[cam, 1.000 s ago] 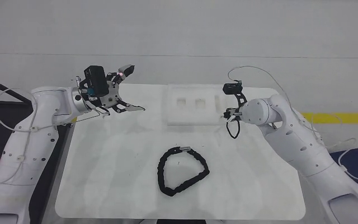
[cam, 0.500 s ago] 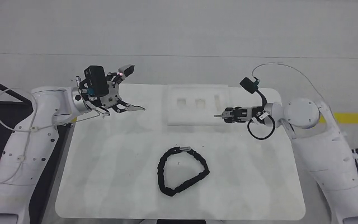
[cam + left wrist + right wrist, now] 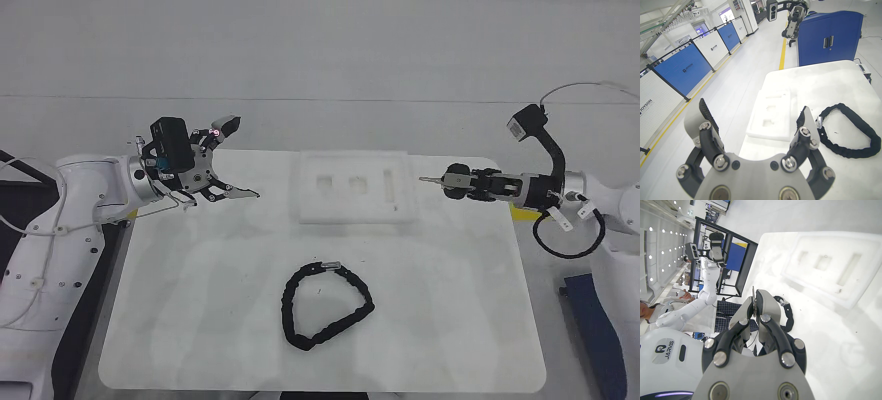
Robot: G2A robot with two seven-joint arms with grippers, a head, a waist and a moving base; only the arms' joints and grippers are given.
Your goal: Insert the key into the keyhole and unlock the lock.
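Black chain lock (image 3: 327,305) lies on the surface (image 3: 180,330) well apart from the right claw (image 3: 452,181), clamped on the key (image 3: 430,181) pointing sideways past it; left claw (image 3: 243,158) gapes wide.

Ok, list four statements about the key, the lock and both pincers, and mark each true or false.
1. The right pincer is shut on the key. True.
2. The left pincer grips the lock. False: it is open and empty, above the table's far corner, away from the lock.
3. The lock lies on the table as a closed black loop. True.
4. The key sits in the keyhole. False: it is held in the air beside the foam tray, apart from the lock.
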